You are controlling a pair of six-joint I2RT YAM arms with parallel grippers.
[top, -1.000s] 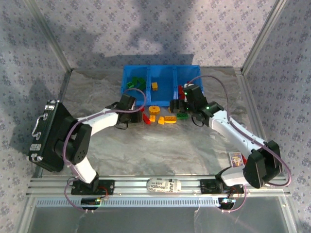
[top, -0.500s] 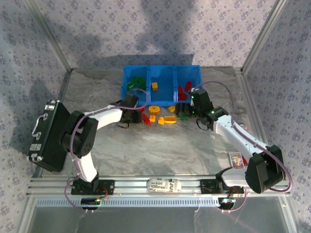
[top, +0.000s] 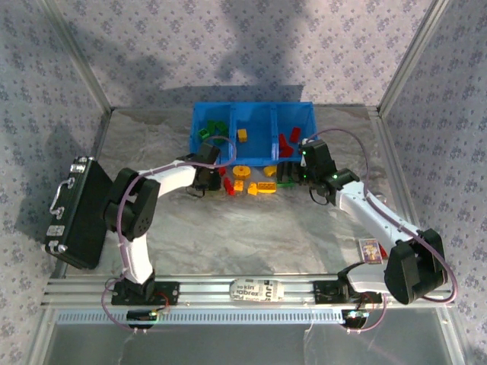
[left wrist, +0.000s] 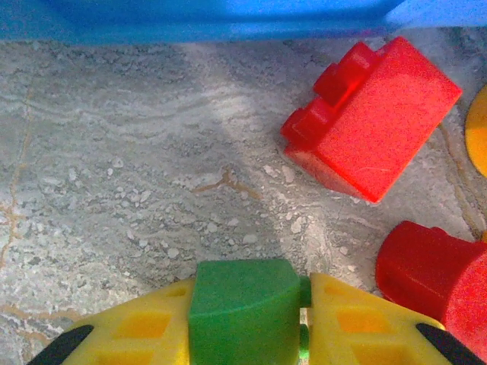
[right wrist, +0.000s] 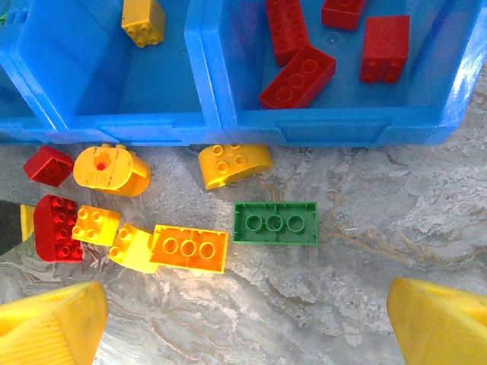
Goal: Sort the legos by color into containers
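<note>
a: what is the left gripper [left wrist: 243, 323] doing?
b: it is clenching a small green brick [left wrist: 243, 300] between its yellow fingers [left wrist: 137, 331]. it is hanging low over the marble table [left wrist: 114, 190], near the front wall of the blue tray [left wrist: 228, 19].
a: what is lying around it?
b: a red brick [left wrist: 373, 118] is lying tilted close to the tray wall. a second red brick [left wrist: 434, 274] is sitting just beside one finger.
a: and the right gripper [right wrist: 243, 327]?
b: it is hovering with its jaws spread wide, gripping nothing. a long green brick [right wrist: 275, 223] is lying on the table ahead of it, and an orange brick [right wrist: 189, 248] is sitting just beside that one. a round yellow piece [right wrist: 106, 169] is resting near the tray.
a: what is sitting in the tray?
b: red bricks [right wrist: 297, 76] are lying in the right compartment and a yellow brick [right wrist: 143, 21] in the middle one. green pieces [top: 213, 128] are showing in the left one.
</note>
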